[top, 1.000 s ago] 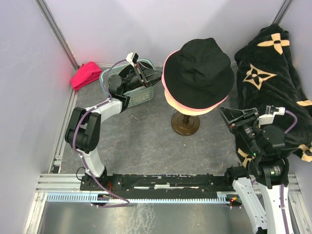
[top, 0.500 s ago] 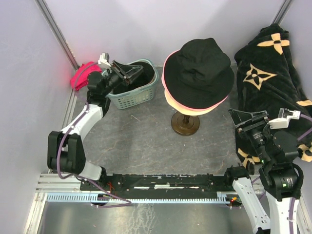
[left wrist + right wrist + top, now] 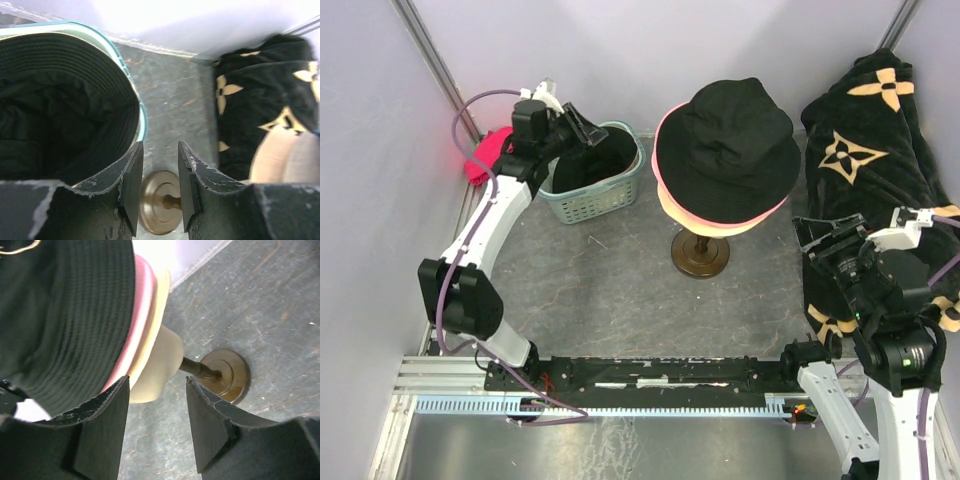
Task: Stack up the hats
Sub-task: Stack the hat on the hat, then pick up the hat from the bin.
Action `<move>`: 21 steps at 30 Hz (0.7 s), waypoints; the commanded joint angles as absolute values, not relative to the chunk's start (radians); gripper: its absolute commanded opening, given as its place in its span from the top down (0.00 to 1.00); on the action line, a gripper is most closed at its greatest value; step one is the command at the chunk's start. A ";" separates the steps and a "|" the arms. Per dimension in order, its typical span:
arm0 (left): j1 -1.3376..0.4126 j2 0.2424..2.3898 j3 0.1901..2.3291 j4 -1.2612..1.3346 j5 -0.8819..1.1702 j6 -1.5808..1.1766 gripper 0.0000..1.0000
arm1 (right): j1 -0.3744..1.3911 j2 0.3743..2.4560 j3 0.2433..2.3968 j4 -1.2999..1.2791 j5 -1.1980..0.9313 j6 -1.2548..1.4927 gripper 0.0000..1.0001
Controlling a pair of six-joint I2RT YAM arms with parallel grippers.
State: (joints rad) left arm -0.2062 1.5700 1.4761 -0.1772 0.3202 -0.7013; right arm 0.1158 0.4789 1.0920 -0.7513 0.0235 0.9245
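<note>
A black bucket hat (image 3: 735, 135) tops a stack on a hat stand (image 3: 700, 252), with a pink brim (image 3: 663, 128) and a cream brim (image 3: 705, 222) showing beneath it. Another black hat (image 3: 598, 160) lies inside the teal basket (image 3: 585, 205); it also shows in the left wrist view (image 3: 60, 100). My left gripper (image 3: 582, 128) is open and empty above the basket's back left rim (image 3: 160, 146). My right gripper (image 3: 817, 238) is open and empty to the right of the stand, facing the stack (image 3: 157, 382). The black hat (image 3: 75, 315) and pink brim (image 3: 143, 315) show up close there.
A large black cloth with beige flower marks (image 3: 880, 130) is draped along the right wall, behind my right arm. A small magenta cloth (image 3: 480, 165) lies at the left wall behind my left arm. Pale lavender walls enclose the back and sides.
My left arm has swung left and back, from over the basket's right side to its back left rim. My right gripper has drawn back slightly to the right. The stack has not moved.
</note>
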 commanded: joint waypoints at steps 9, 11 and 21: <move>-0.374 1.743 1.700 -0.434 0.087 -0.377 0.51 | 0.115 0.552 1.177 -0.770 0.095 0.765 0.42; -0.389 1.761 1.720 -0.454 0.063 -0.350 0.51 | 0.116 0.549 1.177 -0.776 0.104 0.760 0.42; -0.435 1.840 1.798 -0.531 -0.051 -0.263 0.49 | 0.121 0.543 1.185 -0.772 0.126 0.745 0.42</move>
